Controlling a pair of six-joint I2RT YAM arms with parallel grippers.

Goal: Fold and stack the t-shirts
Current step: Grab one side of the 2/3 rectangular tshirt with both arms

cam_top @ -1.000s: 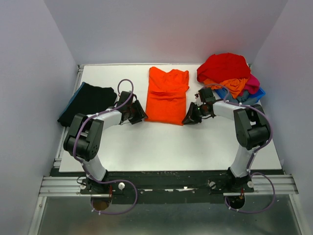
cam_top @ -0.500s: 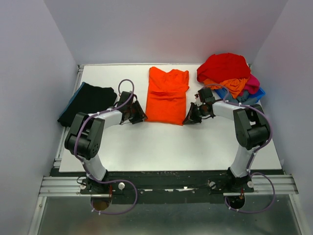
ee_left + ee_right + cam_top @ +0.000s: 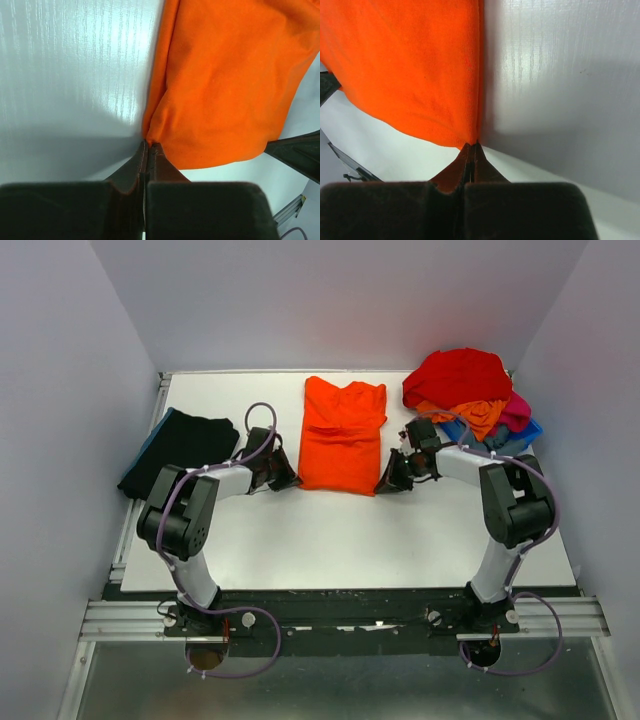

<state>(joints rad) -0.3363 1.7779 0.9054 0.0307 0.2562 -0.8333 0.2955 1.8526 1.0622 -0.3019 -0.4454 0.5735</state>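
Change: a second ago both pairs of my jaws stood spread beside the near hem of the orange t-shirt [image 3: 343,435]. Now both are pressed together, the right pair closing first and the left just after.
Left jaws: pinching the near-left hem corner. My wrist view shows the cloth gathered into the tips.
Right jaws: pinching the near-right hem corner, with the tips meeting on the folded edge.
Orange t-shirt: a long, narrow panel in the middle of the surface [image 3: 350,540], collar end far from me. It lies flat and has not shifted.
Black t-shirt [image 3: 180,450]: at the left edge of the surface, right against my left arm [image 3: 215,485].
Waiting pile [image 3: 465,390]: red, orange, magenta and grey-blue cloth heaped on the blue bin [image 3: 527,430], beyond my right arm [image 3: 470,465].
Meaning: I judge the grasp made, with the lengthwise fold next: the hem raised evenly and carried toward the collar.
Risk: both pinches sit at the very corners, so a layer may slip free.
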